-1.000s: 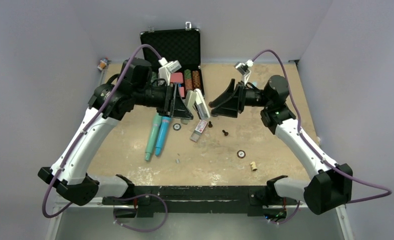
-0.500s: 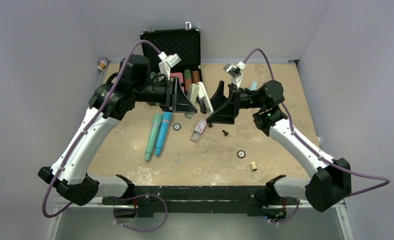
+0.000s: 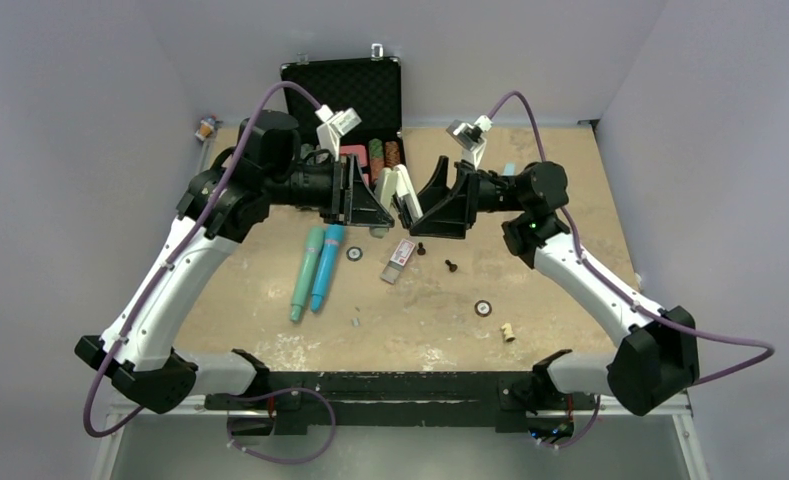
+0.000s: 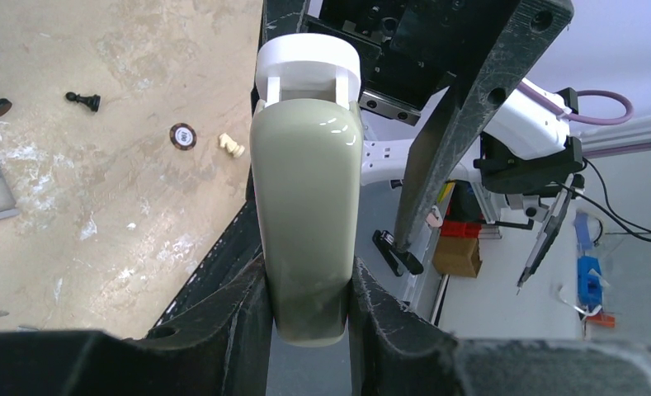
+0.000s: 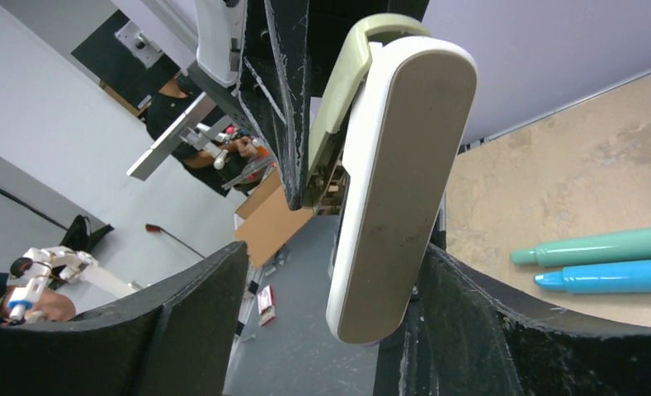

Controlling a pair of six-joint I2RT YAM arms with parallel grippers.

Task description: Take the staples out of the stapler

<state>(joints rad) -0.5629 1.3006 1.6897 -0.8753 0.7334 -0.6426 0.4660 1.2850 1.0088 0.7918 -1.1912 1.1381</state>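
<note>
The open black case [image 3: 342,90] is holding coloured chip stacks [image 3: 377,155], overhead only; my left claw [image 4: 307,280] is clamping the grey-green plastic stapler [image 4: 305,190], my right claw [image 5: 334,256] gaping around it.

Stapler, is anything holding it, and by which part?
The left pincer clamps the stapler by the sides of its green top; the right pincer straddles it, open.

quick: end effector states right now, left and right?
Left end effector: closed, holding the grey-green and white plastic stapler.
Right end effector: open, straddling the stapler's white base, not clamped.
</note>
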